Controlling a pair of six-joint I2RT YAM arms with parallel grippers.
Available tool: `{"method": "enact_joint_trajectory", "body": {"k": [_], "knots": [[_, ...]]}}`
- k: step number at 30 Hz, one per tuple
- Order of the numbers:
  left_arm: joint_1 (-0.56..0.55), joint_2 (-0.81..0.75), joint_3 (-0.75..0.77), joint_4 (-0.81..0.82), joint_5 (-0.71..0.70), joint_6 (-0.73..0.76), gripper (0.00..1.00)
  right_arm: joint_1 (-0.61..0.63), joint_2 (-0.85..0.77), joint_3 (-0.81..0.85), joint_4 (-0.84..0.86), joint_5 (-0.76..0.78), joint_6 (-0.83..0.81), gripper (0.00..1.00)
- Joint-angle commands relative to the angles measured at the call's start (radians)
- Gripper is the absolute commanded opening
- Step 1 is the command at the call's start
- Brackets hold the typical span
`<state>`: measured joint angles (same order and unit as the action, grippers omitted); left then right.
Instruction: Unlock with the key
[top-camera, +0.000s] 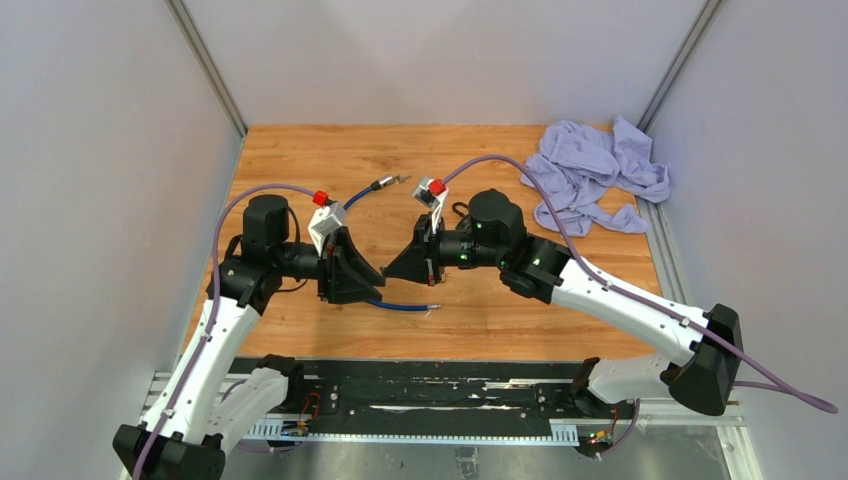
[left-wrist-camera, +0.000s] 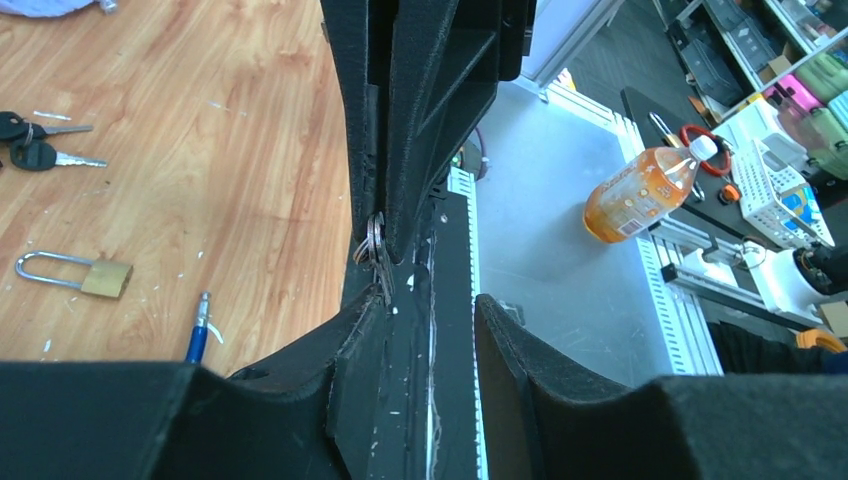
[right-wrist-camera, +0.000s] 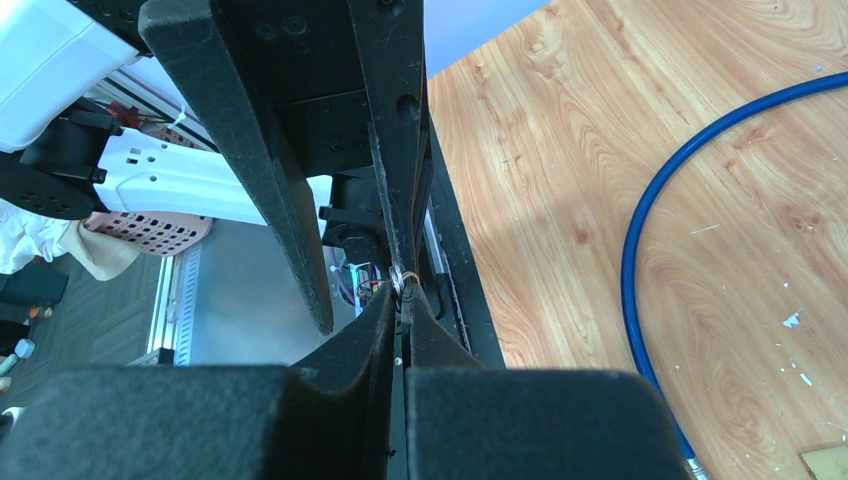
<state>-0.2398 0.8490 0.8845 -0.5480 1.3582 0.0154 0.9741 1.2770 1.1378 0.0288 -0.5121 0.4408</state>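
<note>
Key (left-wrist-camera: 374, 250): off the bench, held up in the air mid-scene, pinched edge-on with its ring at the very tips of the right-hand jaws.

From above, left to right:
- left arm (top-camera: 215, 330) reaching inward
- left gripper (top-camera: 372, 280), jaws parted to a middling gap and gripping nothing, one finger (left-wrist-camera: 350, 330) close beside the key, the other well clear
- right gripper (top-camera: 394, 270) meeting it tip to tip, jaws closed tight on the key
- right arm (top-camera: 620, 295) stretched back to the right
- crumpled lilac cloth (top-camera: 595, 175) in the far right corner of the bench (top-camera: 300, 160)

Through the left wrist camera, left to right:
- two black-headed keys (left-wrist-camera: 30, 142) flat on the wood
- brass padlock (left-wrist-camera: 78, 275) lying on its side near them, apart from the held key
- blue cable (left-wrist-camera: 198, 335) end
- orange bottle (left-wrist-camera: 645, 190) off the bench, beyond
</note>
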Motion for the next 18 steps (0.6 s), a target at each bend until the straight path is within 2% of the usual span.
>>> {"method": "enact_joint_trajectory", "body": {"k": [1,9,18], "knots": [[-0.007,0.003,0.024,-0.010,0.033,-0.007,0.40,-0.012,-0.025,-0.004,0.011,0.008,-0.022,0.01],[-0.007,0.028,0.036,-0.009,-0.008,-0.002,0.15,-0.012,-0.025,-0.003,0.020,-0.050,-0.020,0.00],[-0.007,0.035,0.046,-0.048,0.001,0.034,0.07,-0.012,-0.027,0.002,-0.026,-0.082,-0.048,0.01]]}}
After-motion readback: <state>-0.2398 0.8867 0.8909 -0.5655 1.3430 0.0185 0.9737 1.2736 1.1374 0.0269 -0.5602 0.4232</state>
